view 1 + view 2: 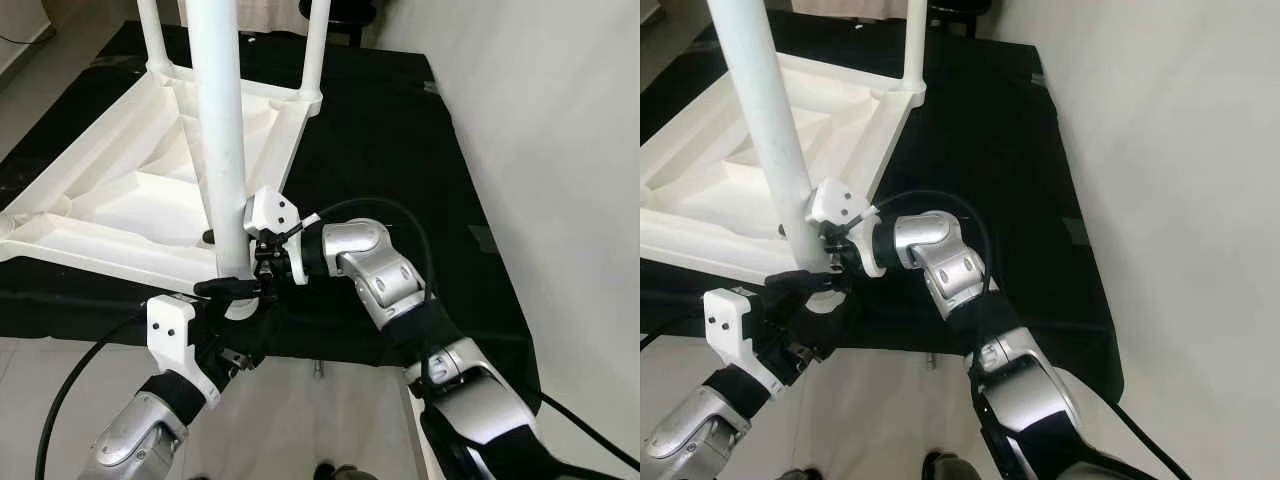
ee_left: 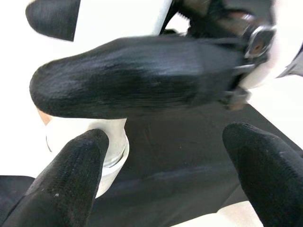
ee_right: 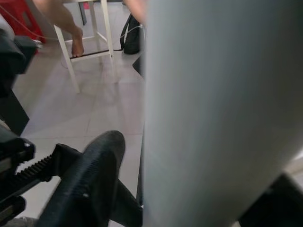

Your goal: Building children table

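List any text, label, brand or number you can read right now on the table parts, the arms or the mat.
None: no readable text in any view.
The white table leg, the upturned white tabletop and the black mat bear no print.
The left gripper and the right gripper, both at the leg's base, carry no legible label.

Head views: bright, even daylight, sharp throughout. The white table leg [image 1: 222,130] is near overexposed — little surface detail. The black mat [image 1: 390,150] holds almost no shadow detail. Soft shadows lie in the ribs of the upturned tabletop [image 1: 120,190]. Left wrist view: motion blur across the upper black finger [image 2: 132,78]; the near fingers are fairly sharp, the white background blown out. Right wrist view: the leg close to the lens is a grey, unfocused mass — the floor [image 3: 94,94] beyond is dimmer, slightly soft.
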### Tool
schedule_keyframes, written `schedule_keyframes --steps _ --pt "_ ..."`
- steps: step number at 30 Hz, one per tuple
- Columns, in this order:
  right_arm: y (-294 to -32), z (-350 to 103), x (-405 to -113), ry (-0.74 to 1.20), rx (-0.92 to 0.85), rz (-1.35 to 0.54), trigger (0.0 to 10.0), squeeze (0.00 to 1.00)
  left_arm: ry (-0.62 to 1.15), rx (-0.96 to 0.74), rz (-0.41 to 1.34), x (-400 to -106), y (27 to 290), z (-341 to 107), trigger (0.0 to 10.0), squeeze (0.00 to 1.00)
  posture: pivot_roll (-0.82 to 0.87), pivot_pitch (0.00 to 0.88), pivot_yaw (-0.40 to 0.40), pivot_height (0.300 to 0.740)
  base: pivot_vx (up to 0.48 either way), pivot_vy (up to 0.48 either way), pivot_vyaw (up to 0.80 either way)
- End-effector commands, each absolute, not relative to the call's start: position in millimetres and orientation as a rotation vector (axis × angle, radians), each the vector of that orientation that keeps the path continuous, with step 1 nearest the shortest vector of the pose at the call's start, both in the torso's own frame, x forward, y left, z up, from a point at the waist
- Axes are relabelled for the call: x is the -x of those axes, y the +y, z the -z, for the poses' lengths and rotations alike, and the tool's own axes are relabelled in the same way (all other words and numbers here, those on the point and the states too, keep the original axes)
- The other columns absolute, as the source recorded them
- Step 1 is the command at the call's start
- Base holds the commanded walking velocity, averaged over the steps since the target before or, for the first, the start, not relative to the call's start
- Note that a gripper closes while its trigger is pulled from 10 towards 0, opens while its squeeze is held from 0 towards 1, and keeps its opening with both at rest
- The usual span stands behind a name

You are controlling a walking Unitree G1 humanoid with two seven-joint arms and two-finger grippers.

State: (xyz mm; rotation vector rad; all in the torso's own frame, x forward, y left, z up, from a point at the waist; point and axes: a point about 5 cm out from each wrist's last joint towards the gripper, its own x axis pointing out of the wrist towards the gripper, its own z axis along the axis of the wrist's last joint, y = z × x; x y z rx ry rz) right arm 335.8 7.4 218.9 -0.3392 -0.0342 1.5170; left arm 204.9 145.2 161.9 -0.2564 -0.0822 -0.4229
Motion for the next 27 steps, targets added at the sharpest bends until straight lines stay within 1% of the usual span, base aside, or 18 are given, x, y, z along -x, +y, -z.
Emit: schedule_keyframes --steps 1,3,7,8,11,12,13,14,15,16,17,18,20,21,22,23,25,27 --pt "15 -216 -336 -0.015 0.361 -1.529 0.0 0.00 -0.068 0.251 0.426 -202 143 -161 10.0 0.00 0.08 0.227 -0.149 0.740 0.000 0.000 0.00" --pt "11 -213 -342 0.011 0.344 -1.478 0.0 0.00 -0.068 0.251 0.424 -202 143 -161 10.0 0.00 0.08 0.226 -0.148 0.740 0.000 0.000 0.00" --pt "10 -213 -343 0.016 0.340 -1.467 0.0 0.00 -0.068 0.251 0.424 -202 143 -161 10.0 0.00 0.08 0.226 -0.148 0.740 0.000 0.000 0.00" --pt "-3 -210 -349 0.046 0.316 -1.412 0.0 0.00 -0.068 0.251 0.423 -203 143 -161 10.0 0.00 0.07 0.223 -0.146 0.740 0.000 0.000 0.00" --pt "-8 -209 -352 0.058 0.304 -1.390 0.0 0.00 -0.068 0.251 0.423 -203 143 -161 10.0 0.00 0.07 0.223 -0.146 0.740 0.000 0.000 0.00" --pt "-21 -207 -356 0.084 0.268 -1.326 0.0 0.00 -0.068 0.252 0.422 -203 144 -161 10.0 0.00 0.05 0.218 -0.147 0.740 0.000 0.000 0.00" --pt "-21 -207 -356 0.084 0.268 -1.326 0.0 0.00 -0.068 0.252 0.422 -203 144 -161 10.0 0.00 0.05 0.218 -0.147 0.740 0.000 0.000 0.00" --pt "-36 -204 -360 0.101 0.229 -1.224 0.0 0.00 -0.068 0.251 0.422 -204 145 -161 10.0 0.00 0.05 0.217 -0.146 0.740 0.000 0.000 0.00" --pt "-56 -203 -368 0.104 0.158 -1.006 0.0 0.00 -0.069 0.251 0.421 -204 146 -160 10.0 0.00 0.04 0.215 -0.146 0.740 0.000 0.000 0.00" --pt "-56 -203 -368 0.104 0.158 -1.006 0.0 0.00 -0.069 0.251 0.421 -204 146 -160 10.0 0.00 0.04 0.215 -0.146 0.740 0.000 0.000 0.00" --pt "-76 -203 -375 0.090 0.110 -0.766 0.0 0.00 -0.068 0.250 0.420 -204 147 -160 10.0 0.00 0.04 0.210 -0.152 0.740 0.000 0.000 0.00" --pt "-109 -198 -380 0.114 0.081 -0.410 0.0 0.00 -0.067 0.249 0.419 -204 148 -159 10.0 0.00 0.04 0.206 -0.149 0.740 0.000 0.000 0.00" --pt "-109 -198 -380 0.114 0.081 -0.410 0.0 0.00 -0.067 0.249 0.419 -204 148 -159 10.0 0.00 0.04 0.206 -0.149 0.740 0.000 0.000 0.00" --pt "-125 -189 -367 0.124 0.094 -0.259 0.0 0.00 -0.066 0.248 0.420 -205 149 -159 10.0 0.00 0.04 0.196 -0.143 0.740 0.000 0.000 0.00" --pt "-125 -179 -349 0.137 0.118 -0.222 0.0 0.00 -0.062 0.246 0.423 -206 150 -158 10.0 0.00 0.03 0.191 -0.125 0.740 0.000 0.000 0.00" --pt "-120 -174 -335 0.143 0.133 -0.235 0.0 0.00 -0.058 0.245 0.426 -206 150 -157 10.0 0.00 0.03 0.176 -0.124 0.740 0.000 0.000 0.00" --pt "-120 -174 -335 0.143 0.133 -0.235 0.0 0.00 -0.058 0.245 0.426 -206 150 -157 10.0 0.00 0.03 0.176 -0.124 0.740 0.000 0.000 0.00" --pt "-100 -173 -326 0.122 0.157 -0.331 0.0 0.00 -0.051 0.244 0.431 -207 151 -155 10.0 0.00 0.03 0.173 -0.124 0.740 0.000 0.000 0.00"
